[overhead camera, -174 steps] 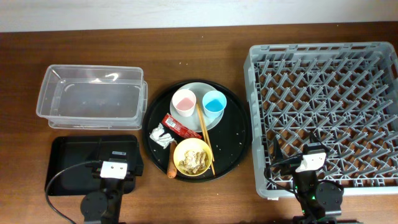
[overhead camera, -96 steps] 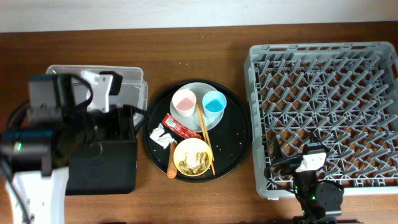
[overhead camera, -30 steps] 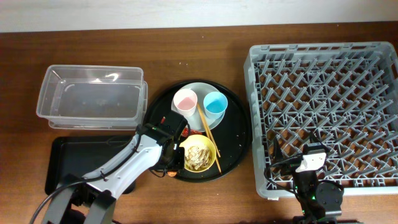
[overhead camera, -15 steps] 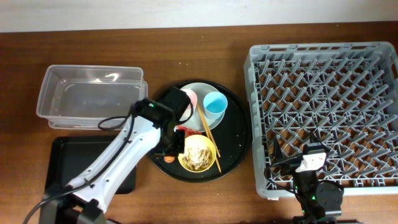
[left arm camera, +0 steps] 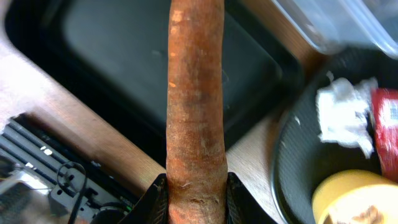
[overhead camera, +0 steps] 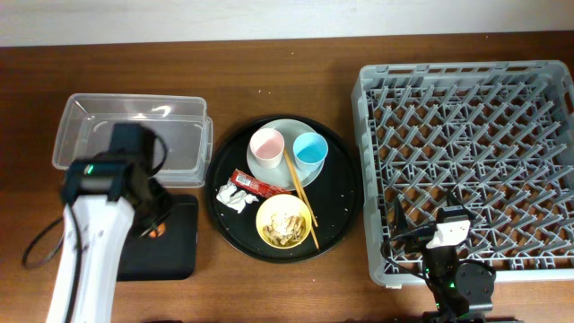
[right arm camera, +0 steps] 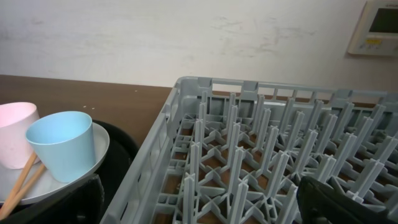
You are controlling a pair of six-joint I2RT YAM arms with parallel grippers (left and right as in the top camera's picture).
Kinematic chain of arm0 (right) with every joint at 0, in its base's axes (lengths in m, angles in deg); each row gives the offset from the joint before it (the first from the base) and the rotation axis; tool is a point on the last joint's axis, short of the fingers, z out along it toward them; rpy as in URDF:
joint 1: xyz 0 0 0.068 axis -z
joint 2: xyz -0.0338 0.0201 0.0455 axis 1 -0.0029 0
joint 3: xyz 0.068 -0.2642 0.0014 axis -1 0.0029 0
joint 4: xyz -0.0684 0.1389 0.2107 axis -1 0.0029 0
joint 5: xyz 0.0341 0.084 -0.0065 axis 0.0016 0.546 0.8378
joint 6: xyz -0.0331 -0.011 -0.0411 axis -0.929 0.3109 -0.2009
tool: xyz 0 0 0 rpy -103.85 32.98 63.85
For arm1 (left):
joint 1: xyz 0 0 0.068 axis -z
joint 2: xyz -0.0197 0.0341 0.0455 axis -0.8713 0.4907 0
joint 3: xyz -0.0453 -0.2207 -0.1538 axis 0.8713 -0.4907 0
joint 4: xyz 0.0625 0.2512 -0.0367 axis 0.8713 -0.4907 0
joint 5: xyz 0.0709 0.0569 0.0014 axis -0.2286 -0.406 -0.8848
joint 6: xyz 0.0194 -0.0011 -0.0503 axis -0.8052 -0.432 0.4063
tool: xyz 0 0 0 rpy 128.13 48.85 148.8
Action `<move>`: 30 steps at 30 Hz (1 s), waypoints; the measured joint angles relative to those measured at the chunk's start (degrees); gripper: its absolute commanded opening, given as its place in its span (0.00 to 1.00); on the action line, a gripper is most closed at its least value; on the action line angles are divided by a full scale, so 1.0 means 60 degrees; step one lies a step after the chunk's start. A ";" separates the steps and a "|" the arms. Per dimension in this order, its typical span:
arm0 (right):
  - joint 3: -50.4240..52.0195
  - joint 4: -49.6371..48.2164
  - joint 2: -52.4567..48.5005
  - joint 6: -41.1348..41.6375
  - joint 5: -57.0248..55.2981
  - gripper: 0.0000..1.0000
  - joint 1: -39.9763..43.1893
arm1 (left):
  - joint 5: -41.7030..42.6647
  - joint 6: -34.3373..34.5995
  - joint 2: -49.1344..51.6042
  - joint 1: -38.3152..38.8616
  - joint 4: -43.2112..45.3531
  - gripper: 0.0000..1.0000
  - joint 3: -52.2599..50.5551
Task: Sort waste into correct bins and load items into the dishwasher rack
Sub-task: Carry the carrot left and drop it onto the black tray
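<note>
The orange carrot (left arm camera: 196, 106) is clenched in my left pincer (left arm camera: 196, 194), above the shallow black tray (left arm camera: 106, 56). Nearby, the red wrapper (left arm camera: 387, 121) carries print too blurred to read. My right pincer (right arm camera: 205, 199) gapes wide by the rack (right arm camera: 261, 143).

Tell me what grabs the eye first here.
An orange carrot fills the left wrist view, clamped in the left end effector above the shallow black tray. The big grey dishwasher rack dominates the right side. Between them, a round black tray carries the pink cup, blue cup and yellow bowl.
</note>
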 measured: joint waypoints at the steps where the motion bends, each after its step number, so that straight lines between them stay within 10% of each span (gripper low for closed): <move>1: 0.0000 -0.0004 0.0000 0.0000 0.0007 0.98 0.0000 | -0.0237 0.0160 -0.0412 -0.0259 0.0069 0.00 -0.0317; 24: 0.0000 -0.0004 0.0000 0.0000 0.0004 0.98 0.0000 | -0.0229 0.0670 -0.1246 -0.5249 0.5173 0.09 -0.5453; 28: 0.0000 -0.0004 0.0000 0.0004 0.0004 0.98 0.0000 | -0.0164 0.0670 -0.0860 -0.5249 0.5450 0.48 -0.5468; 30: 0.0000 -0.0004 0.0000 0.0000 0.0004 0.98 0.0000 | -0.0142 0.0714 -0.0849 -0.5249 0.5475 0.49 -0.5468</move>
